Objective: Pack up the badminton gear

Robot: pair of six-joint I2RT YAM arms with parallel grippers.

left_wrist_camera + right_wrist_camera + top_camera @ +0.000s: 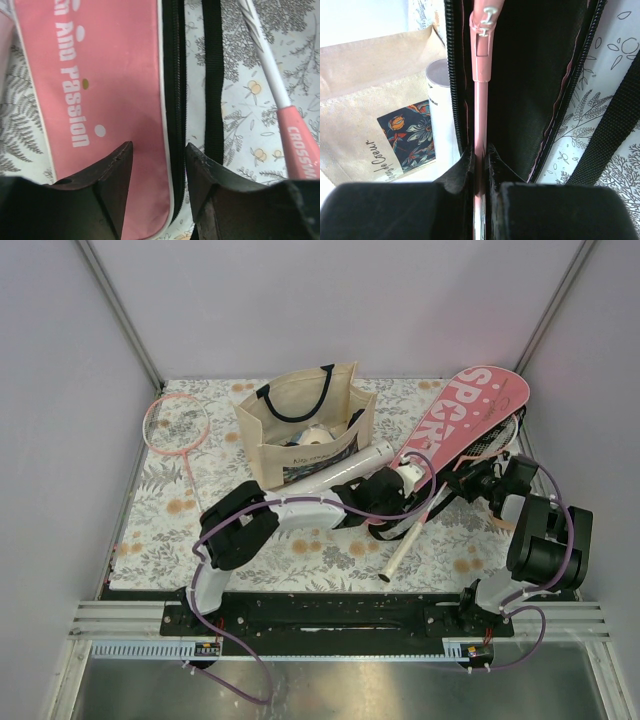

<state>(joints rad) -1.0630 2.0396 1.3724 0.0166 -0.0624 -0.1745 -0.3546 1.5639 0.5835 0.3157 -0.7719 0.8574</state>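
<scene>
The pink "SPORT" cover [470, 410] lies at the back right, unzipped along one side. My right gripper [468, 483] is shut on the pink and white shaft of a racket; behind it the cover's black inside [530, 75] shows. My left gripper [420, 478] is open just above the cover's narrow end [100, 90], its jaws astride the zipper edge. The held racket has its head at the cover's open side, white handle [405, 540] toward me, pink cone [300, 145]. The other racket [175, 425] lies at the far left. The white tube [350, 468] leans against the tote. I see no shuttlecock clearly.
The beige tote bag [305, 425] stands at the back centre with something white inside; it also shows in the right wrist view [365, 100] beside the tube [440, 100]. The cover's black strap [212, 75] trails on the floral cloth [170, 510]. Walls close in left and right.
</scene>
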